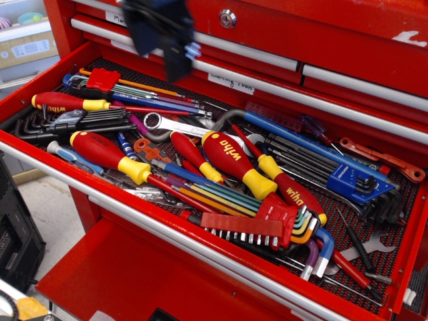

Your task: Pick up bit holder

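The bit holder (pixel 241 223) is a narrow flat red bar with a row of short silver bits along its lower edge. It lies near the front of the open red drawer (pixel 200 249), on top of other tools and just left of a red holder of multicoloured hex keys (pixel 286 215). My gripper (pixel 159 59) is dark and motion-blurred at the top of the view, above the drawer's back left part. Its two fingers (pixel 176 57) hang apart and hold nothing. It is well away from the bit holder, up and to the left.
The drawer is crowded: red-and-yellow screwdrivers (pixel 231 159), a combination wrench (pixel 175 124), a blue hex key set (pixel 348 179), a black hex key set (pixel 80 122). The closed upper drawer front (pixel 301 63) stands behind. Floor and a black box (pixel 17 241) lie at left.
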